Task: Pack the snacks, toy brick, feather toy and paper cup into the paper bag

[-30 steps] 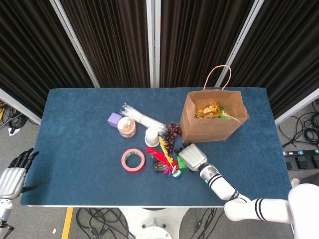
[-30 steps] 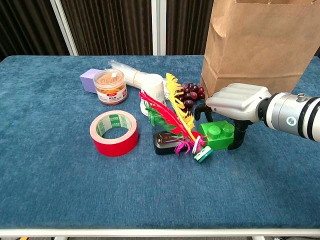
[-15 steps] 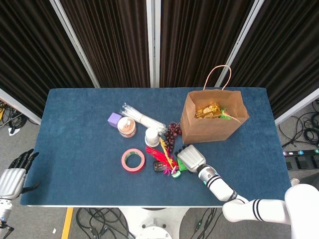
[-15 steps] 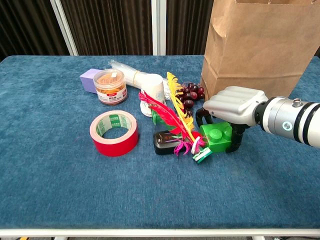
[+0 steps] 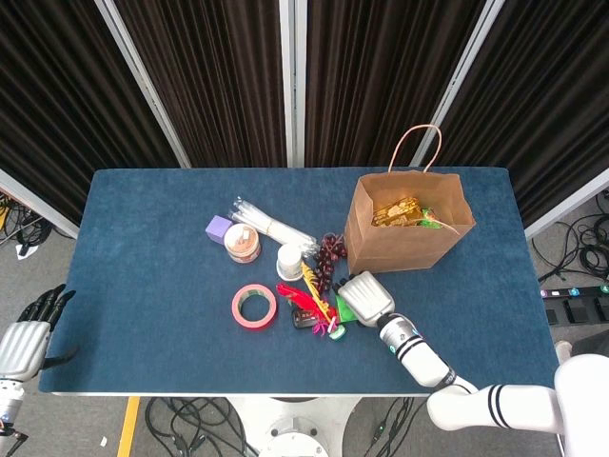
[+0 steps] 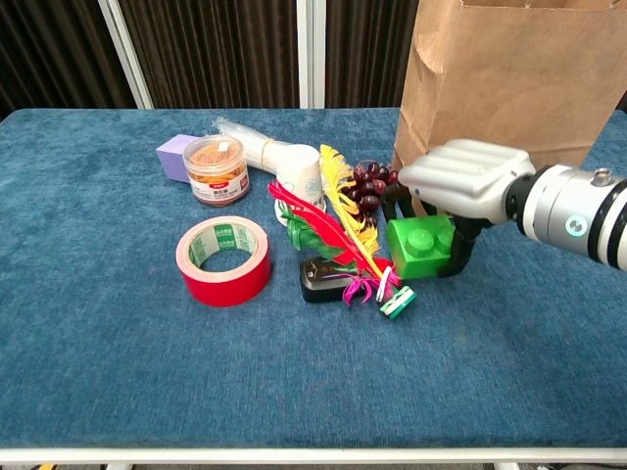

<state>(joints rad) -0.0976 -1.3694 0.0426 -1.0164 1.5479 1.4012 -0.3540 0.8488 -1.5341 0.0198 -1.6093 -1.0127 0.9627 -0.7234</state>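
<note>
My right hand (image 6: 460,181) (image 5: 366,297) grips the green toy brick (image 6: 421,247) (image 5: 343,309) and holds it just above the blue table, in front of the brown paper bag (image 5: 407,224) (image 6: 509,83). Snack packets (image 5: 400,211) lie inside the bag. The feather toy (image 6: 338,230) (image 5: 309,297), red, yellow and pink, lies left of the brick across a black object (image 6: 321,278). Behind the feathers stands the white paper cup (image 6: 300,181) (image 5: 289,262). A round snack jar (image 6: 216,168) (image 5: 242,244) stands further left. My left hand (image 5: 24,338) hangs off the table's left edge, fingers apart and holding nothing.
A red tape roll (image 6: 223,260) (image 5: 254,306) lies front left. A purple block (image 6: 174,155) and a clear pack of straws (image 5: 271,227) sit behind the cup, dark grapes to its right. The table edge (image 6: 294,456) runs close in front.
My right hand has closed on the green brick and lifted it slightly off the table. The feather toy shifted a little with it. The left hand stayed still.
</note>
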